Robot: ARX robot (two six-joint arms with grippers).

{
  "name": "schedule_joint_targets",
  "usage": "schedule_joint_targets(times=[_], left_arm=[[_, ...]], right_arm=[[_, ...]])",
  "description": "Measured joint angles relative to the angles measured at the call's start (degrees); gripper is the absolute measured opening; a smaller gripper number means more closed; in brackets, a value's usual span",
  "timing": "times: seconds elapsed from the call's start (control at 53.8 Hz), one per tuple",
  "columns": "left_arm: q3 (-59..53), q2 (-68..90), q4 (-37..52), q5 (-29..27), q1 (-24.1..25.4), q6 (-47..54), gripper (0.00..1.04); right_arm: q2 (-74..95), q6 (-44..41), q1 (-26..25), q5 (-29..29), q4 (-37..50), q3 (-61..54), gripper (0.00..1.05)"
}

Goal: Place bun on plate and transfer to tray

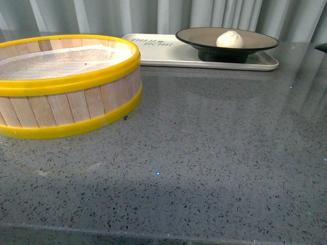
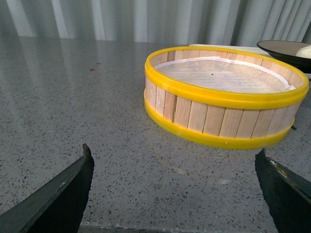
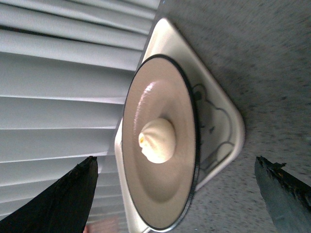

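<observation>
Resting on the matte tan-brown inside of the wide shallow round plate with a black rim and foot [image 1: 204,37], the small round white steamed bun with a pleated top [image 1: 229,39] sits a little right of the plate's middle in the front view. The plate stands on the right half of the flat rectangular cream-white tray with rounded corners [image 1: 153,51], at the far edge of the grey speckled stone tabletop [image 1: 204,153]; dark lettering shows on the tray's bare left part. Grey vertical curtain folds [image 1: 102,15] close the background.

Near left in the front view stands the round wooden-slat steamer basket with yellow rims [image 1: 66,102], lined with white mesh cloth, just beside the tray's left end; whether the two touch cannot be told.

The left wrist view shows the left gripper [image 2: 175,194] with its dark fingers spread wide, holding nothing, low over the tabletop, the basket [image 2: 223,111] ahead of it and apart.

The right wrist view, turned sideways, shows the right gripper [image 3: 177,194] likewise spread wide and empty, facing the bun [image 3: 158,141] on the plate [image 3: 165,194] and the tray [image 3: 218,121], clear of all three. A bear-like outline drawing is printed on the tray.
</observation>
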Motion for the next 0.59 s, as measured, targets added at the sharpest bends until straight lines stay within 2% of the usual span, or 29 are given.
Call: schedule_joint_targets(times=[0.093, 0.223, 0.297, 0.334, 0.353, 0.372, 0.39, 0.446, 0.502, 0.594], left_arm=[[0.0, 0.0, 0.0, 0.0, 0.0, 0.0, 0.98], [0.0, 0.0, 0.0, 0.0, 0.0, 0.0, 0.98], [0.0, 0.0, 0.0, 0.0, 0.0, 0.0, 0.98], [0.0, 0.0, 0.0, 0.0, 0.0, 0.0, 0.98], [0.0, 0.0, 0.0, 0.0, 0.0, 0.0, 0.98], [0.0, 0.0, 0.0, 0.0, 0.0, 0.0, 0.98], [0.0, -0.1, 0.0, 0.0, 0.0, 0.0, 0.98], [0.0, 0.0, 0.0, 0.0, 0.0, 0.0, 0.98], [0.0, 0.0, 0.0, 0.0, 0.0, 0.0, 0.98], [0.0, 0.0, 0.0, 0.0, 0.0, 0.0, 0.98]], right_arm=[[-7.8, -6.3, -0.7, 7.4, -0.4, -8.3, 0.96], [-21.4, -18.8, -0.1, 20.9, -1.5, -20.2, 0.96], [-28.3, -24.1, 1.0, 25.2, -1.7, -25.5, 0.96], [-33.3, -31.5, 1.0, 20.5, 5.9, -31.1, 0.89], [-35.9, -38.4, 1.1, 17.3, 11.7, -34.5, 0.84], [-37.4, -41.2, 1.7, 16.7, 15.0, -36.6, 0.80], [-39.3, -47.7, 2.5, 16.8, 19.1, -39.4, 0.75], [-42.4, -57.2, 3.6, 16.2, 24.2, -44.7, 0.62], [-44.1, -62.8, 3.9, 16.2, 25.6, -49.1, 0.50], [-46.5, -66.0, 3.9, 16.5, 26.6, -54.3, 0.30]])
